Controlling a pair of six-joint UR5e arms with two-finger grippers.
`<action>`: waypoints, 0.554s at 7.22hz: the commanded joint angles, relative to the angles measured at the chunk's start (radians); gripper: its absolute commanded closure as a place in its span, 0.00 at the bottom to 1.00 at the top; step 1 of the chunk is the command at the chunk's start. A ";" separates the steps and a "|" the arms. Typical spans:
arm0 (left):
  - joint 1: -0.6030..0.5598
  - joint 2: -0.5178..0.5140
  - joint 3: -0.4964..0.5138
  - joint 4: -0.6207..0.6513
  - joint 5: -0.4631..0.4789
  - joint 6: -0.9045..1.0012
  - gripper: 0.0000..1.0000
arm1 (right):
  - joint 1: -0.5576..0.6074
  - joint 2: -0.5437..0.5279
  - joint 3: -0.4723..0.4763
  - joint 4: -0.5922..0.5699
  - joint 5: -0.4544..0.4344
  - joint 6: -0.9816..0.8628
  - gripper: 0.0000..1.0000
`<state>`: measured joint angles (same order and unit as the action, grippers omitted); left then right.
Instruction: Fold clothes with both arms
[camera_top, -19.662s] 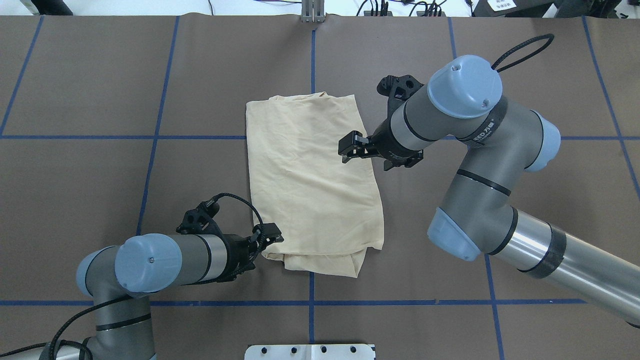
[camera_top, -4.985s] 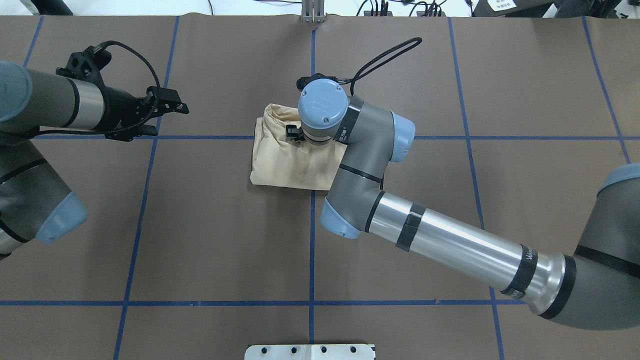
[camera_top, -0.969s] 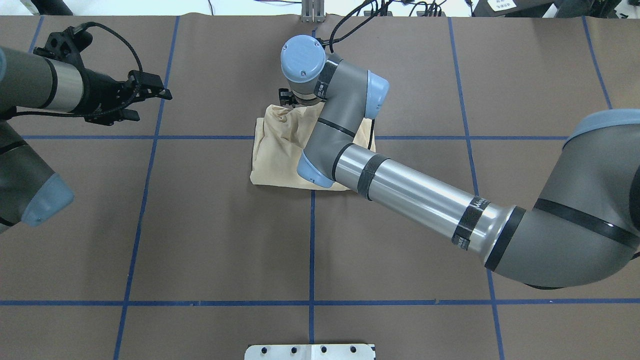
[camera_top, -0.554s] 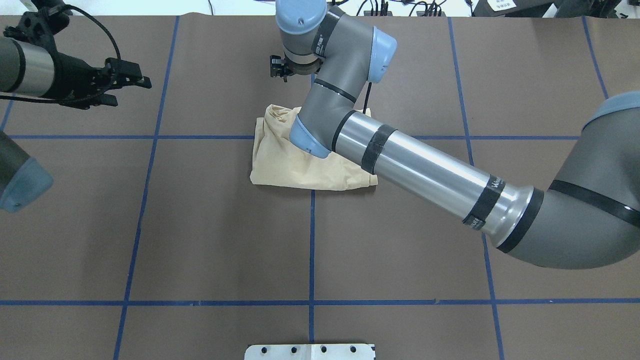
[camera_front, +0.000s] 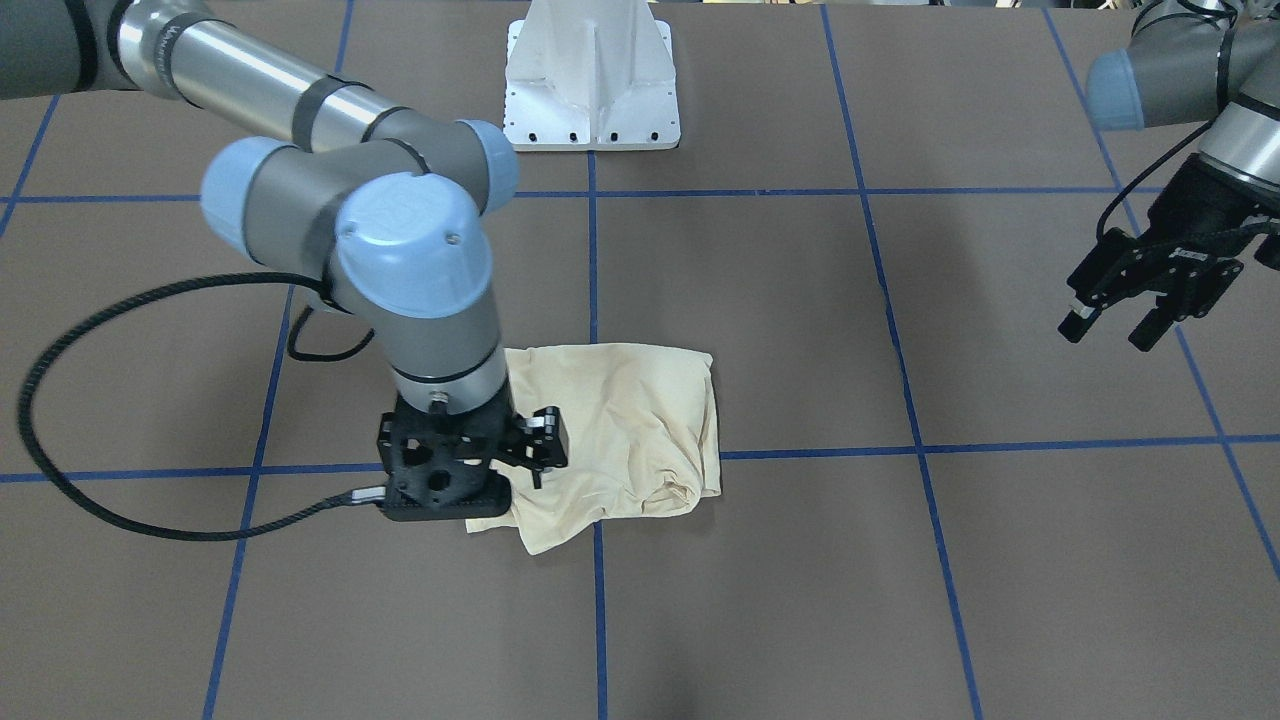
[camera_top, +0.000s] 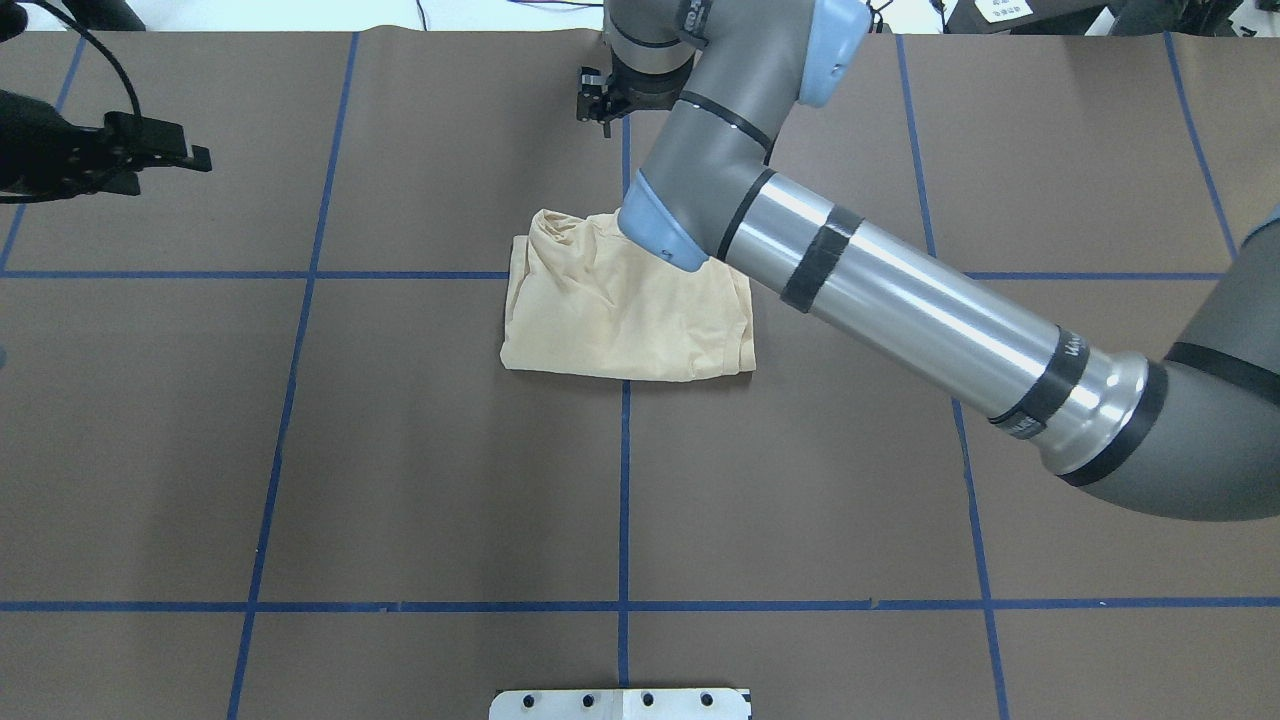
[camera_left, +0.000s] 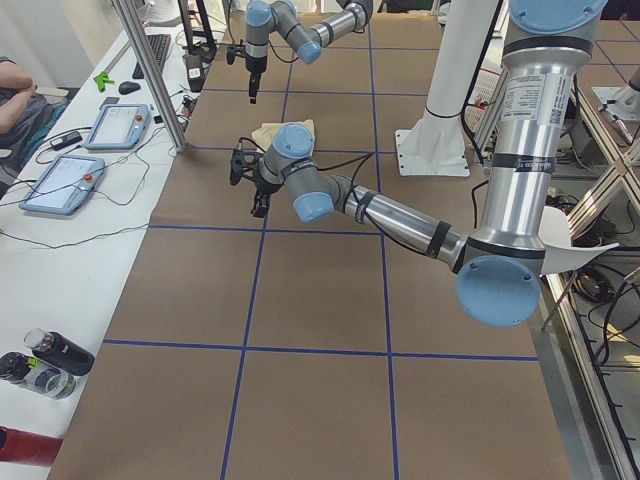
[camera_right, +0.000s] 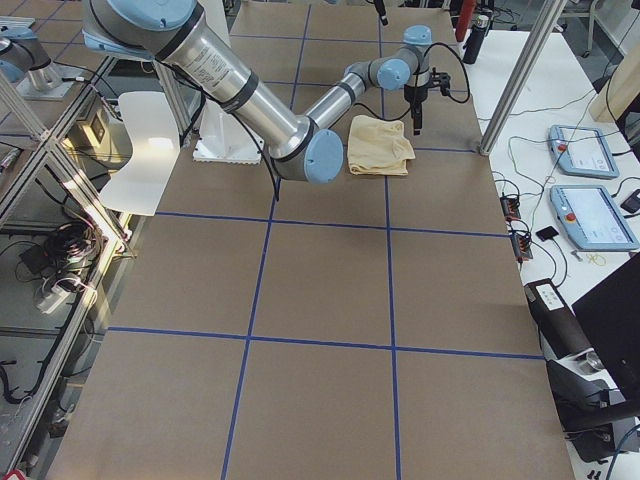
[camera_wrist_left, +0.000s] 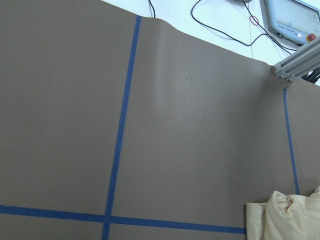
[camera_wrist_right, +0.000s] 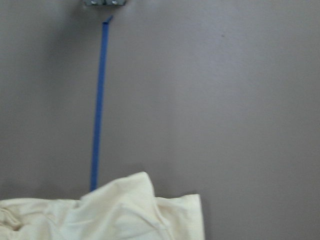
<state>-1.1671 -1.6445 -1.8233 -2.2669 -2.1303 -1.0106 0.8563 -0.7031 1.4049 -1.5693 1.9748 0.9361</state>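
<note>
- Overhead exterior view: the shirt (camera_top: 620, 325) is seen lying on the brown table (camera_top: 400, 450), near the middle, where two blue tape lines cross.
- It is folded into a small packet. One far corner is bunched up and not smooth.
- Most of the folding looks done. Maybe the lumpy corner is left to be patted flat, or one more fold is wanted.
- The right gripper (camera_front: 545, 450) is held up in the air by the shirt's far edge. Nothing is seen in it. How wide it is open cannot be told.
- The left gripper (camera_front: 1105, 335) is kept far off to the side, well apart from the shirt. Its jaws are spread apart and nothing is held.
- About twenty seconds ago the shirt was a long shape with a gripper by each side. Now it has been folded in half.
- One second ago the right gripper was down at the shirt's far edge. Now it has been lifted away, and the left gripper has been pulled further out.
</note>
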 joint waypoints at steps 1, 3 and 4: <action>-0.086 0.035 0.035 -0.002 0.009 0.093 0.01 | 0.097 -0.287 0.282 -0.040 0.057 -0.115 0.01; -0.147 0.093 0.039 -0.011 0.009 0.322 0.01 | 0.144 -0.440 0.353 -0.023 0.099 -0.167 0.00; -0.144 0.112 0.064 -0.016 0.038 0.326 0.01 | 0.162 -0.464 0.353 -0.024 0.098 -0.165 0.00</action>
<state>-1.2986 -1.5602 -1.7794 -2.2767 -2.1143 -0.7357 0.9940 -1.1106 1.7382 -1.5946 2.0665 0.7872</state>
